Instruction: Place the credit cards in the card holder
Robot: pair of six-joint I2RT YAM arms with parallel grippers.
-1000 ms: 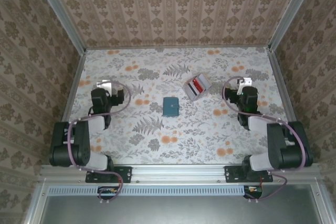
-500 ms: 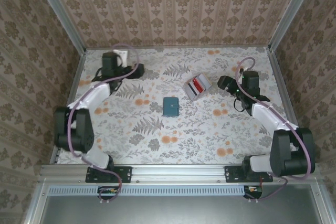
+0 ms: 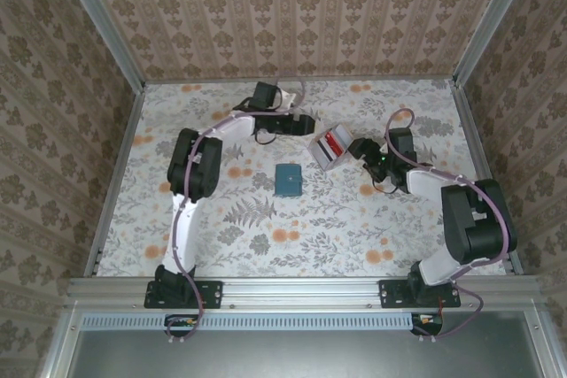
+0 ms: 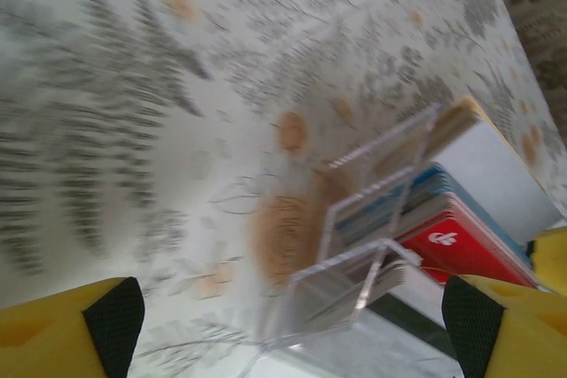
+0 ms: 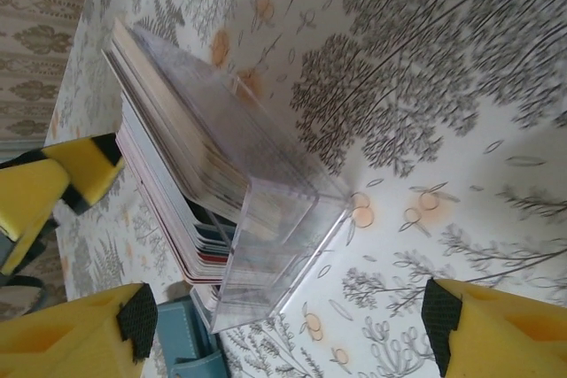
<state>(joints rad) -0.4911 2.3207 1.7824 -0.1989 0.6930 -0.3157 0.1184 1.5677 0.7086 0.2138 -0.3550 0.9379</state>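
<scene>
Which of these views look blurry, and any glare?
Left wrist view: fern print on the table smeared by motion blur, credit cards sharper. Right wrist view: mostly crisp, pale sheen on the clear stand. Top view: even light, sharp.

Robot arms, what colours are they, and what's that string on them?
The left arm and right arm are black chunky joints with white links between. A thin purple cable loops along each. Their fingers are bright yellow with black pads.
</scene>
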